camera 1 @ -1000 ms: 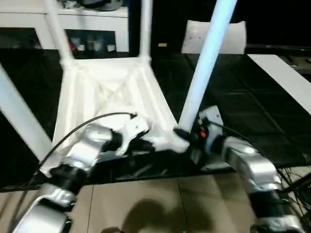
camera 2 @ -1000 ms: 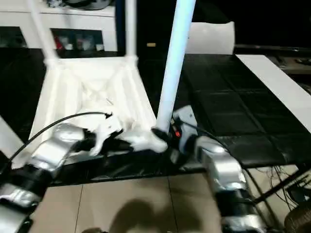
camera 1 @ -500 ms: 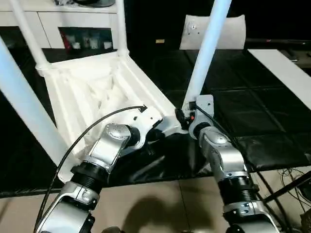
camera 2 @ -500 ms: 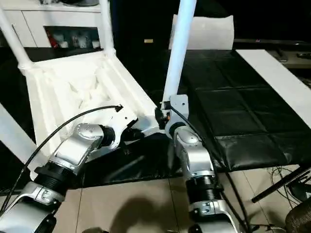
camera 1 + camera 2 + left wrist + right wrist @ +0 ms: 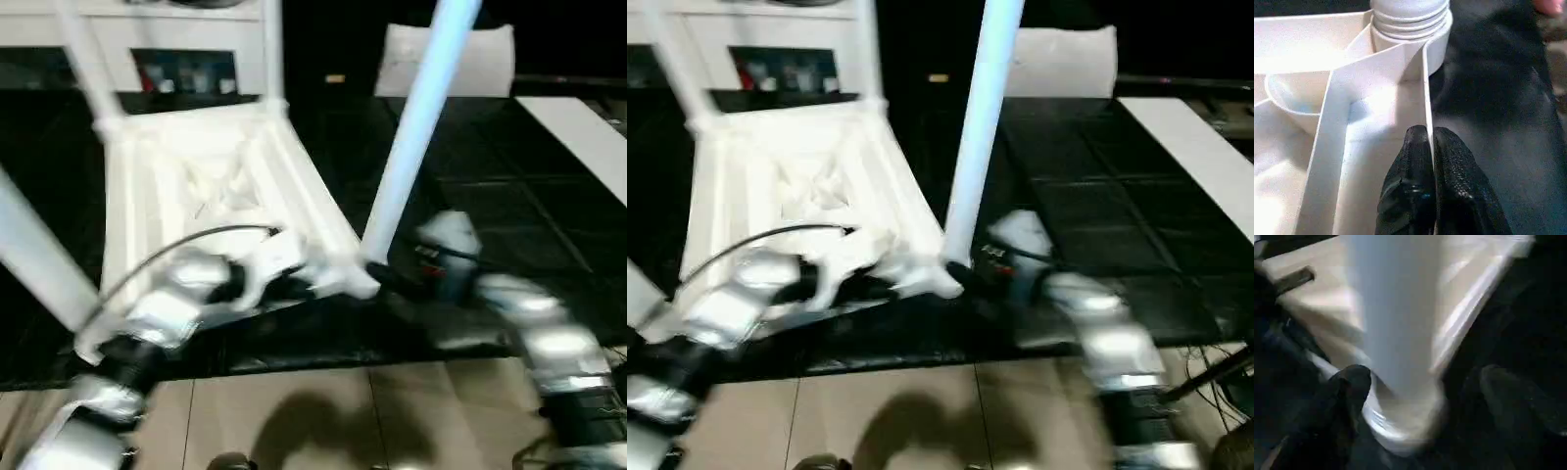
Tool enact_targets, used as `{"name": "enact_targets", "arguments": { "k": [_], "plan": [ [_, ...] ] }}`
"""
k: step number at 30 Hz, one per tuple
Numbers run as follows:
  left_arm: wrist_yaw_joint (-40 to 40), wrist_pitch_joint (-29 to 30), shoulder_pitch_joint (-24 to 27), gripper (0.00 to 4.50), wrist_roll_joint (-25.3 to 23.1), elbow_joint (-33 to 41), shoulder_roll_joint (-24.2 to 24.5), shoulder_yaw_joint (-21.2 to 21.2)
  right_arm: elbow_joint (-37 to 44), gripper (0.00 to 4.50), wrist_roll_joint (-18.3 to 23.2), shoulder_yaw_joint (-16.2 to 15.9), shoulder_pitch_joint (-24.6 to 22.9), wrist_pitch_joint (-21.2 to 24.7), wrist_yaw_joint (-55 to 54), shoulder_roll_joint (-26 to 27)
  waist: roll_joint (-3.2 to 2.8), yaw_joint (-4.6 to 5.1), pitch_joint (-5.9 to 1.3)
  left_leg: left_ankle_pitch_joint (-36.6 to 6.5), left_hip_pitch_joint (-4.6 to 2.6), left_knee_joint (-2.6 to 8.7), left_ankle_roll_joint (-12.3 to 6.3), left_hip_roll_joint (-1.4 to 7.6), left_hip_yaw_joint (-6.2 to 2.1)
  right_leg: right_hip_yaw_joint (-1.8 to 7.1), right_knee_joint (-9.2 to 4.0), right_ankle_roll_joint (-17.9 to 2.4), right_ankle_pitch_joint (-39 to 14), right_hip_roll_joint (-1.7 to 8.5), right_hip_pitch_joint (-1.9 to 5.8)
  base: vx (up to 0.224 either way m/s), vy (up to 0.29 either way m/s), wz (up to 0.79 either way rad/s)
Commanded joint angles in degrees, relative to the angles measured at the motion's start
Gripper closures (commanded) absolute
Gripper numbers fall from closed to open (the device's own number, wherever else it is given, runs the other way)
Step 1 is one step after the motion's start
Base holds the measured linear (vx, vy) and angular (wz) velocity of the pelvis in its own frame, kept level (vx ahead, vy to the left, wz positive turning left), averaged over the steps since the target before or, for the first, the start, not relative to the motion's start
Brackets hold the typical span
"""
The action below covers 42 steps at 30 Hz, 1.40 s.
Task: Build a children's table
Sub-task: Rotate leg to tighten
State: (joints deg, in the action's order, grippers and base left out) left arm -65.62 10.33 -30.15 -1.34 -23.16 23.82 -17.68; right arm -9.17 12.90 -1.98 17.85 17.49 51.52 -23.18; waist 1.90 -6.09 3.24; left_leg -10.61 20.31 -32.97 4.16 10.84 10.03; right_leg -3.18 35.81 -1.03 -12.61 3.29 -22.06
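The children's table lies upside down: its white ribbed tabletop [image 5: 196, 186] rests on a black mat with legs standing up from the corner sockets. The near-right leg [image 5: 416, 127] rises from the corner socket [image 5: 1410, 19] closest to me. My left gripper [image 5: 1429, 161] is shut on a thin rib of the tabletop just beside that socket. My right gripper [image 5: 1425, 396] is open, one finger [image 5: 1347, 391] on each side of the leg's base [image 5: 1400, 421], with a gap on both sides.
Two far legs [image 5: 271, 49] and a near-left leg [image 5: 34, 259] stand up around the tabletop. A flat white sheet [image 5: 490, 64] leans at the back and a white strip [image 5: 578, 137] lies at the right. The black padded mat [image 5: 490, 215] ends at a tiled floor [image 5: 294, 411].
My right gripper's fingers have spread apart off the near-right leg's base, and the forearm has drawn back to the right. The left gripper stays pinched on the rib. The camera has shifted.
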Motion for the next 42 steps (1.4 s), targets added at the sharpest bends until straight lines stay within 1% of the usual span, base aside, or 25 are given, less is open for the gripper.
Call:
{"name": "enact_targets", "arguments": {
  "k": [1,3,6,7,8,9,11,14,15,17,20,22,23,24,27,31,32,34,35,37,38,39,40,41,42],
  "plan": [
    [-3.75,-2.38,-0.44,4.5,0.92,0.21,-0.74,-1.58,0.97,0.54,1.29,-1.64,0.25,-1.12,4.55,-0.07,-0.4,0.13,-3.59,-6.73,-0.31,3.07,-3.56,2.49,-0.6,3.06,-3.83,-12.86,1.03,4.83,2.87,0.0,0.0,0.0],
    [-6.72,-4.06,-0.6,4.5,1.08,-0.56,0.66,-1.96,0.08,0.54,1.74,-2.44,0.73,-2.07,8.67,-1.8,-0.34,0.02,-3.62,-7.23,-0.33,3.14,-3.5,2.64,-0.68,2.98,-3.91,-13.29,-0.49,5.02,2.92,0.0,0.0,0.0],
    [-11.27,-7.85,-1.43,4.5,0.72,-3.03,3.07,-3.14,-1.92,0.54,3.43,-4.06,2.1,-2.61,16.68,-4.3,-0.33,-0.47,-3.69,-6.96,-0.55,3.03,-3.68,2.76,-0.61,2.91,-3.77,-13.99,-0.08,4.95,2.77,0.0,0.0,0.0],
    [-12.31,-8.71,-1.76,4.5,0.84,-3.71,3.61,-3.47,-2.55,0.54,3.84,-4.68,2.56,-2.88,18.56,-4.9,-0.18,-0.59,-3.64,-7.34,-0.41,3.01,-3.76,2.69,-0.59,2.8,-3.72,-14.05,-0.83,4.9,2.91,0.0,0.0,0.0],
    [-13.79,-10.31,-2.33,4.5,0.75,-4.67,4.29,-4.04,-3.59,0.54,4.33,-5.63,3.38,-3.04,21.56,-5.55,-0.3,-0.68,-3.58,-7.68,-0.41,3.04,-3.57,2.8,-0.58,2.77,-3.75,-13.95,-1.67,4.95,2.81,0.0,0.0,0.0],
    [-15.05,-11.28,-2.71,4.5,0.58,-5.25,4.65,-4.5,-4.57,0.69,4.55,-6.17,4.11,-3.04,23.71,-5.71,-0.17,-0.75,-3.58,-7.95,-0.38,2.97,-3.64,2.76,-0.54,2.74,-3.81,-13.89,-2.21,4.95,2.79,0.0,0.0,0.0],
    [-16.09,-11.92,-2.97,4.5,0.46,-5.64,4.81,-4.86,-5.68,0.69,4.53,-6.6,4.87,-3.16,25.13,-5.61,-0.1,-0.89,-3.61,-8.08,-0.35,3.0,-3.24,3.01,-0.6,2.64,-3.68,-14.05,-3.31,5.23,2.72,0.0,0.0,0.0],
    [-16.98,-12.97,-3.26,4.5,0.02,-6.1,4.92,-5.31,-7.98,1.09,3.6,-7.63,6.16,-4.48,26.49,-4.97,-0.1,-1.26,-3.7,-7.37,-0.5,2.9,-2.98,3.04,-0.5,2.6,-3.55,-14.57,-2.42,5.24,2.51,0.0,0.0,0.0],
    [-17.0,-13.63,-3.4,4.5,-0.39,-6.47,4.85,-5.43,-8.74,1.13,3.49,-8.07,6.58,-5.04,27.2,-4.71,0.06,-1.41,-3.75,-7.13,-0.5,2.85,-2.99,3.06,-0.49,2.61,-3.48,-14.55,-2.08,5.28,2.55,0.0,0.0,0.0],
    [-17.14,-13.7,-3.3,4.5,-0.45,-6.3,4.77,-5.53,-9.49,1.21,3.3,-8.47,7.06,-5.55,27.36,-4.15,-0.06,-1.86,-3.89,-6.5,-0.52,2.8,-2.97,3.05,-0.51,2.57,-3.2,-14.8,-0.59,5.26,2.56,0.0,0.0,0.0],
    [-17.87,-14.95,-3.59,4.5,-0.18,-7.36,4.56,-5.74,-11.78,1.59,3.31,-9.02,8.37,-6.59,28.61,-3.34,-0.08,-2.01,-3.86,-6.94,-0.45,2.82,-2.73,3.0,-0.53,2.54,-3.26,-14.55,-1.38,5.36,2.6,0.0,0.0,0.0],
    [-18.15,-15.33,-3.5,4.5,-0.04,-7.62,4.52,-5.79,-12.77,1.59,3.11,-9.36,8.84,-7.18,29.05,-2.77,-0.06,-2.1,-3.9,-6.84,-0.4,2.77,-2.61,2.95,-0.52,2.51,-3.24,-14.52,-1.3,5.31,2.63,0.0,0.0,0.0],
    [-18.11,-15.37,-3.45,4.5,-0.04,-7.63,4.43,-5.82,-13.23,1.87,2.99,-9.56,8.95,-7.52,29.12,-2.54,-0.07,-2.09,-3.91,-6.74,-0.34,2.81,-2.58,2.97,-0.56,2.5,-3.18,-14.5,-1.11,5.31,2.65,0.0,0.0,0.0],
    [-18.1,-15.43,-3.36,4.5,-0.01,-7.58,4.45,-5.81,-13.39,1.87,2.93,-9.72,8.94,-7.7,29.13,-2.39,-0.09,-2.11,-3.96,-6.62,-0.38,2.79,-2.56,2.99,-0.57,2.48,-3.14,-14.53,-0.88,5.32,2.66,0.0,0.0,0.0],
    [-18.26,-15.37,-3.18,4.5,0.09,-7.41,4.55,-5.73,-13.47,2.0,3.0,-9.93,8.83,-7.51,29.45,-2.15,-0.04,-2.26,-3.98,-6.12,-0.4,2.76,-2.71,3.01,-0.55,2.5,-3.08,-14.52,-0.19,5.31,2.7,0.0,0.0,0.0],
    [-17.85,-15.39,-3.47,4.5,-0.14,-8.34,4.23,-5.66,-12.91,2.37,3.51,-10.25,8.0,-6.83,29.85,-2.01,-0.14,-2.26,-3.94,-6.48,-0.32,2.79,-2.71,3.0,-0.58,2.45,-3.13,-14.38,-0.41,5.32,2.7,0.0,0.0,0.0],
    [-17.0,-15.09,-3.68,4.5,-0.22,-8.88,3.84,-5.36,-11.83,2.4,4.29,-9.9,7.22,-5.64,29.48,-1.87,0.0,-2.26,-3.93,-6.69,-0.38,2.79,-2.63,2.99,-0.55,2.47,-3.2,-14.23,-1.04,5.3,2.71,0.0,0.0,0.0],
    [-16.31,-14.31,-3.71,4.5,-0.07,-8.9,3.44,-5.05,-10.89,2.47,4.84,-9.63,6.58,-4.67,29.01,-1.72,-0.09,-2.33,-3.96,-6.66,-0.46,2.81,-2.55,3.05,-0.55,2.5,-3.21,-14.13,-1.25,5.27,2.69,0.0,0.0,0.0],
    [-14.21,-12.8,-3.74,4.5,0.03,-8.6,2.41,-4.44,-8.39,2.49,5.92,-9.02,4.93,-2.62,27.17,-1.23,0.05,-2.46,-3.93,-6.08,-0.49,2.8,-2.64,3.11,-0.53,2.55,-3.13,-14.02,-0.43,5.19,2.67,0.0,0.0,0.0],
    [-13.16,-11.6,-3.67,4.5,0.29,-8.18,1.77,-4.02,-6.95,2.51,6.27,-8.69,4.01,-1.6,25.61,-0.81,-0.04,-2.88,-3.99,-5.8,-0.55,2.78,-2.83,3.13,-0.56,2.54,-3.16,-13.89,-0.04,5.36,2.62,0.0,0.0,0.0],
    [-12.28,-10.65,-3.6,4.5,0.48,-7.85,1.24,-3.67,-5.83,2.52,6.37,-8.46,3.29,-0.89,24.17,-0.38,-0.01,-2.87,-3.91,-6.27,-0.57,2.81,-2.7,3.12,-0.53,2.54,-3.2,-13.82,-0.7,5.33,2.52,0.0,0.0,0.0],
    [-9.42,-8.4,-3.52,4.5,0.71,-7.13,-0.28,-2.85,-3.29,2.52,5.14,-8.35,1.65,0.25,18.96,1.35,-0.18,-2.86,-3.72,-7.48,-0.56,3.04,-2.23,3.16,-0.58,2.58,-3.52,-13.32,-2.96,5.37,2.44,0.0,0.0,0.0],
    [-8.15,-7.02,-3.41,4.5,0.8,-6.56,-0.97,-2.57,-2.47,2.52,4.11,-8.28,1.14,0.83,15.74,2.47,-0.74,-2.97,-3.45,-9.93,-0.84,3.24,-1.2,3.13,-0.65,2.64,-3.98,-12.69,-6.66,5.47,2.18,0.0,0.0,0.0],
    [-6.25,-4.86,-3.34,4.5,0.72,-5.88,-1.87,-2.23,-2.07,2.52,2.51,-8.06,0.88,1.87,10.94,4.31,-0.47,-2.67,-3.23,-12.33,-0.77,3.62,-0.07,3.0,-0.85,2.63,-4.5,-11.62,-11.26,5.58,2.37,0.0,0.0,0.0],
    [-4.79,-2.96,-3.35,4.5,0.71,-5.38,-2.67,-1.96,-2.28,2.52,1.14,-7.71,1.11,3.36,6.63,5.97,-0.59,-2.45,-3.14,-13.36,-0.81,3.86,0.75,3.01,-0.93,2.68,-4.63,-10.94,-13.57,5.61,2.38,0.0,0.0,0.0]
  ]
}}
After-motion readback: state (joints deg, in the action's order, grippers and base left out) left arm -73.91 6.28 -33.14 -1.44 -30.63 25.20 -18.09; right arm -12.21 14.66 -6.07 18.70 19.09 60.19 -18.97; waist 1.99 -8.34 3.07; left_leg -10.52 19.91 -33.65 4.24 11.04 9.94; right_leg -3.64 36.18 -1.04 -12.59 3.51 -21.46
